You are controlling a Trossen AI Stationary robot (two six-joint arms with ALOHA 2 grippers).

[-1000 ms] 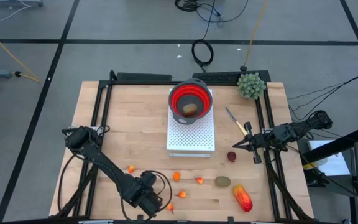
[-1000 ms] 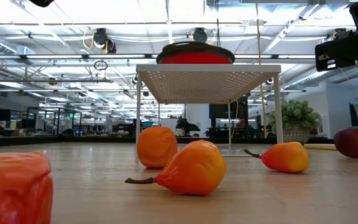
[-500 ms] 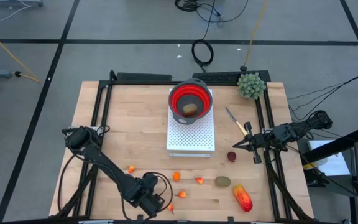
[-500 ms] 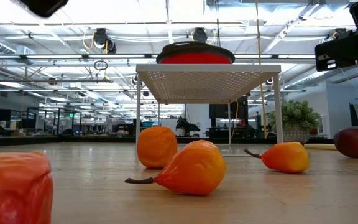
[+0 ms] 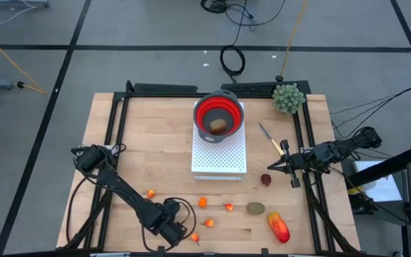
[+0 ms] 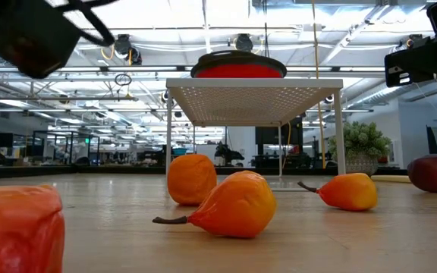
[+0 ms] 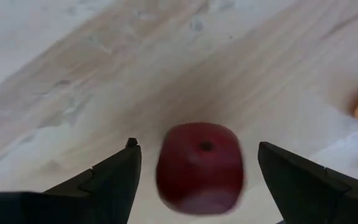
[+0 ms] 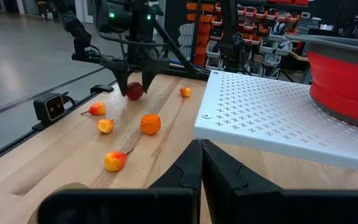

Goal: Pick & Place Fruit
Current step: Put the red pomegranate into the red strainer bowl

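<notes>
At the near edge of the wooden bench [image 5: 148, 153], the left tool [image 7: 194, 171] hangs low with its fingers spread wide around a small dark-red fruit [image 7: 199, 167]. The fruit lies on the wood between the fingers, touching neither as far as can be seen. It is squat and rounded, with no marked long axis; a dark dimple faces up toward the wrist camera.

This looks like the start of a pick. The next move would call for lowering a little and pressing the fingers together on the fruit, then lifting.

Farther in, small orange fruits [image 5: 203, 203] lie scattered, with a larger red-orange oblong [image 5: 278, 227] lying at a slant to the bench edge. Beyond them a white perforated stand [image 5: 220, 153] carries a red bowl [image 5: 219, 114]. The right tool [image 5: 271, 168] waits at the bench's right side, fingers pressed together, holding nothing.
</notes>
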